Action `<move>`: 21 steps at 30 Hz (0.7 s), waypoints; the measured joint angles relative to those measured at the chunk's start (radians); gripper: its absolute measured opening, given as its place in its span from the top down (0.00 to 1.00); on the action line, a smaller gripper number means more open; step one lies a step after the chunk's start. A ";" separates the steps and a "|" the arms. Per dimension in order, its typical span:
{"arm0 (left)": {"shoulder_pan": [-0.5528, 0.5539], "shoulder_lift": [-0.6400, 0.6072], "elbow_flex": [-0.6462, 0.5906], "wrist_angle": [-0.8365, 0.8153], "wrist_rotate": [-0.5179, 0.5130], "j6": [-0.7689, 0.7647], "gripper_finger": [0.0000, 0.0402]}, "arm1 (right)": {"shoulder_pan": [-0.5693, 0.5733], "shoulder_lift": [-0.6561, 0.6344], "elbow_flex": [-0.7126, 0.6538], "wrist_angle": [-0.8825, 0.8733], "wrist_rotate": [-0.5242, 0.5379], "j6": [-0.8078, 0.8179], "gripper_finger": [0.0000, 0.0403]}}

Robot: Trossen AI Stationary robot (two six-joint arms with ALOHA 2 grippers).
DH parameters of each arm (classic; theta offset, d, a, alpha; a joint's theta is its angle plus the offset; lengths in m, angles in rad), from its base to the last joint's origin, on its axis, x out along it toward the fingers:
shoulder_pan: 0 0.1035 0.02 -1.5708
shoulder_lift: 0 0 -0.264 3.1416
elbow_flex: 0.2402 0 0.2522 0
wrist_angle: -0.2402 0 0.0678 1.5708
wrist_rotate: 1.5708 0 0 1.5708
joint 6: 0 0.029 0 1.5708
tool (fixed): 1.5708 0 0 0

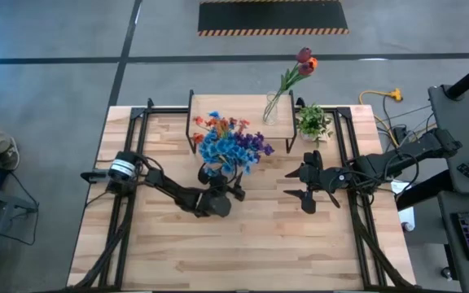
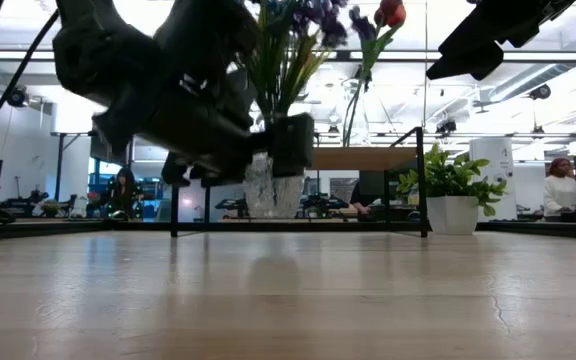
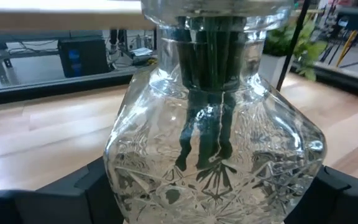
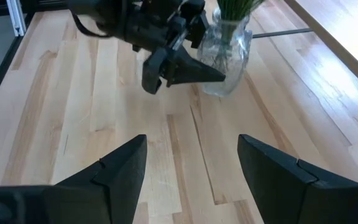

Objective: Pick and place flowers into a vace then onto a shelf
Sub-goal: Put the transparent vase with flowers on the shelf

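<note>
A cut-glass vase point(image 3: 213, 143) holds a bunch of blue, purple and orange flowers point(image 1: 230, 145), their green stems point(image 3: 207, 93) standing inside it. My left gripper point(image 1: 226, 184) is shut on this vase, in front of the shelf point(image 2: 363, 158). The shelf is a light plank on thin black legs at the table's far middle. A second glass vase point(image 1: 270, 110) with red tulips point(image 1: 304, 60) stands on the shelf's right end. My right gripper point(image 4: 191, 162) hangs open above the table, to the right of the held vase and apart from it. My left gripper pinches the vase's wide lower body point(image 3: 126, 171) between its two fingers point(image 3: 82, 190), one on each side. The fingers come in about level from the table's near left. The vase stands upright in the hold, its base point(image 2: 273, 212) lifted a little clear of the table.
A small leafy potted plant point(image 1: 313, 122) in a white pot stands to the right of the shelf. Black rails point(image 1: 342, 138) run along the table's left and right sides. Bare wooden tabletop point(image 1: 243, 252) lies toward the near edge. People sit in the room beyond.
</note>
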 joint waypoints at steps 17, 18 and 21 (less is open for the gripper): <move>0.002 -0.255 -0.001 -0.002 -0.015 0.313 0.25 | 0.000 0.000 0.000 0.001 0.002 -0.011 0.40; 0.002 -0.267 -0.001 -0.001 -0.031 0.314 0.25 | 0.000 0.000 0.000 0.002 0.006 -0.011 0.40; 0.004 -0.294 -0.001 -0.002 -0.103 0.315 0.25 | 0.000 0.000 -0.004 0.002 0.026 -0.011 0.40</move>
